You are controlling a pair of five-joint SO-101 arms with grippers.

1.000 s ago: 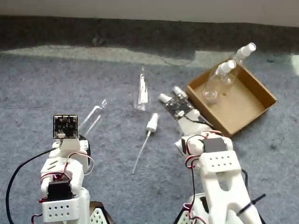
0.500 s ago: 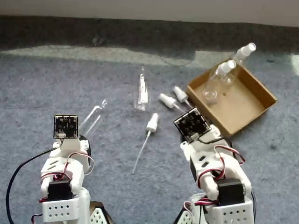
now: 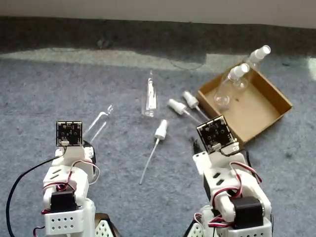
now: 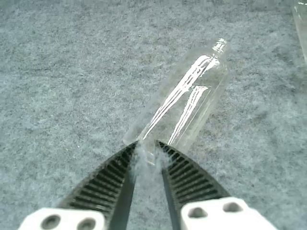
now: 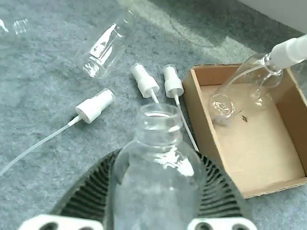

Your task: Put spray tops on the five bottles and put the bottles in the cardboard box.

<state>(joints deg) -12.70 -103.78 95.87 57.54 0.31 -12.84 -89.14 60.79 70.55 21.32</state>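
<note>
The right gripper is clamped around an uncapped bottle, whose long axis runs straight out along the jaws, open mouth facing away from the wrist. Ahead of that mouth, three spray tops lie loose on the table. One spray top trails a long dip tube back toward the space between the two arms. Two shorter-looking tops lie just beside the wall of the cardboard box, where two capped bottles already rest.

The left gripper holds nothing. Its jaws stand a narrow gap apart at the base of a lying bottle, whose neck points away from it. Since the right arm is occupied, the capping probably falls to the left arm. The long-tubed top lies off to that arm's right, its tube slanting toward the arms. A fifth bottle lies farther out.
</note>
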